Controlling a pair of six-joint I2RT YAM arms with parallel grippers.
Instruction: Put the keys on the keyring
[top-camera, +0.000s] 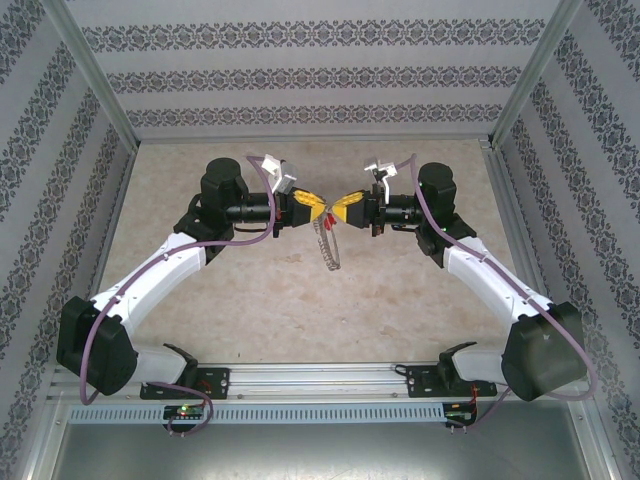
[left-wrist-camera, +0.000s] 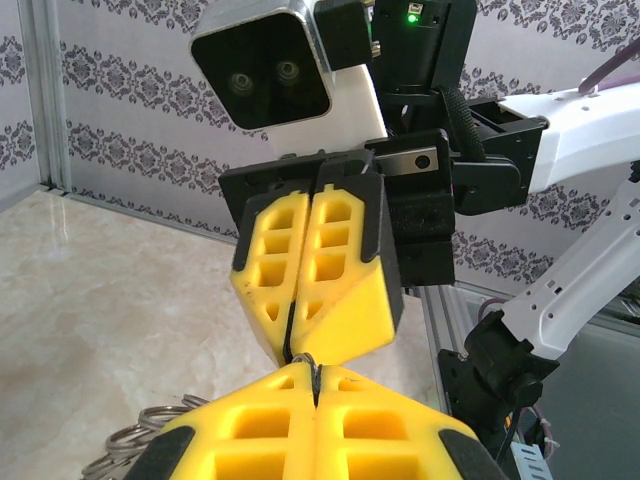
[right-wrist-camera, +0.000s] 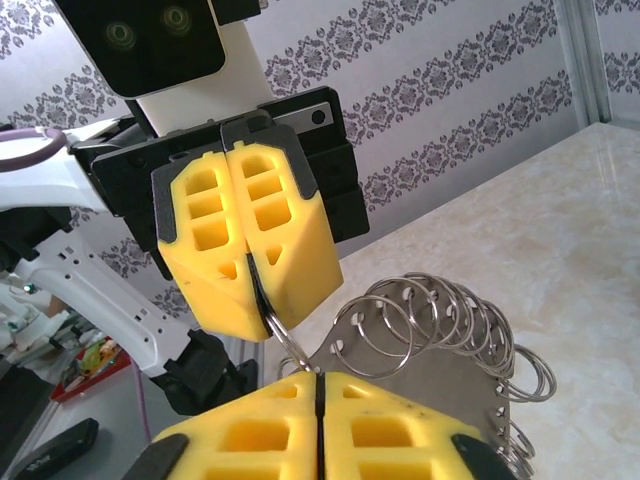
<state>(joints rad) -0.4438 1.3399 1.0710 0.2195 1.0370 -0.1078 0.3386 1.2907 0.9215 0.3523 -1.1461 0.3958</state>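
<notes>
Arms reach inward from both near corners in the top external view, and their yellow-fingered grippers meet tip to tip above the middle of the beige marbled tabletop (top-camera: 250, 310), somewhat nearer its far edge than its near one. The left gripper (top-camera: 322, 208) and the right gripper (top-camera: 340, 206) are both clenched. The large thin silver-grey metal keyring (top-camera: 328, 248), fringed with small silvery rings, hangs from where the tips meet, off the tabletop. A small red speck (top-camera: 329, 222) shows just below the fingertips. It may be the key's red head, but it is too small to tell.

From the left wrist, the left gripper (left-wrist-camera: 315, 372) fills the lower edge with its yellow fingers pressed together. The right gripper (left-wrist-camera: 292, 350) points down at it from above, jaws likewise closed, its tips almost touching the left's. A sliver of thin metal sits between the two pairs of tips. Some of the keyring's small rings (left-wrist-camera: 140, 438) show at the lower left.

From the right wrist, the right gripper (right-wrist-camera: 318, 378) is closed at the bottom. The left gripper (right-wrist-camera: 266, 318) pinches a thin dark wire of the keyring (right-wrist-camera: 440, 325), and that wire runs down into the right gripper's tips. The fringe of small rings fans out to the right above the tabletop.
</notes>
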